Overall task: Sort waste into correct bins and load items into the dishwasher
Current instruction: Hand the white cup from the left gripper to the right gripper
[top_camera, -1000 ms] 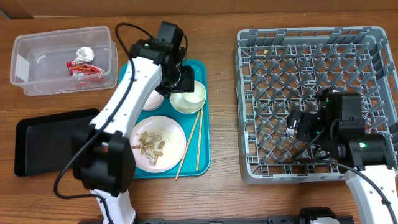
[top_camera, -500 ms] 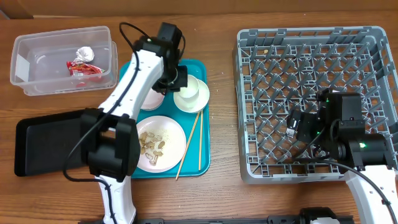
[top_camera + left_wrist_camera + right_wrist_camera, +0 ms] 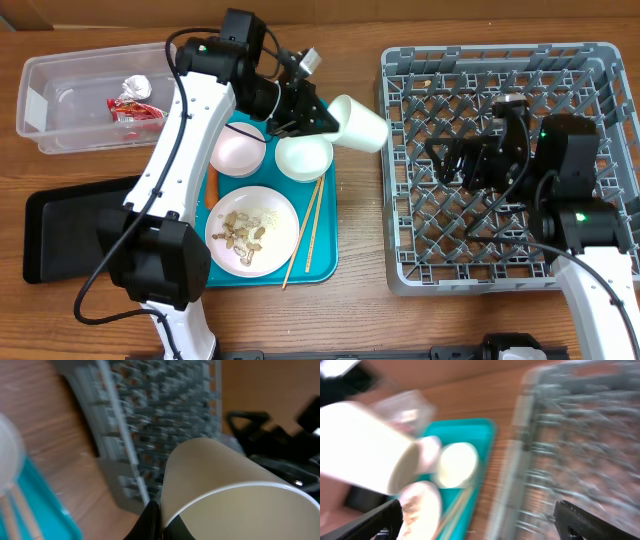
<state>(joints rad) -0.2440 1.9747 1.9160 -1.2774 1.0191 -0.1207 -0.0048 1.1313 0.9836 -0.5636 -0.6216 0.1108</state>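
A small white round cup [image 3: 358,122] is held in the air by the left end effector [image 3: 320,118], between the teal serving tray [image 3: 326,270] and the large square grey plastic dish rack [image 3: 392,200]. The cup is gripped by its rim. In the left wrist view one dark finger [image 3: 151,521] is seen pinched against the cup's edge, a hold that suits a thin wall better than a squeeze across the body. The cup is tipped on its side with its base towards the rack, and it is judged to be on its way across for loading.

The right end effector [image 3: 447,160] is held above the rack's grid with its jaws spread wide and nothing between them. It faces the cup, so a hand-over or a guided placement among the pegs may be intended.

On the teal tray lie a white round bowl [image 3: 303,157], a small white plate [image 3: 236,152], a larger white plate scattered with tan peanut shells [image 3: 243,233], a small orange carrot [image 3: 212,187] and a pair of thin wooden chopsticks [image 3: 305,232]. A red crinkled snack wrapper [image 3: 135,110] and a crumpled white paper ball [image 3: 137,86] already lie in the clear rectangular plastic tub [image 3: 60,70]. The flat black tray [image 3: 70,230] sits on the table and holds nothing.
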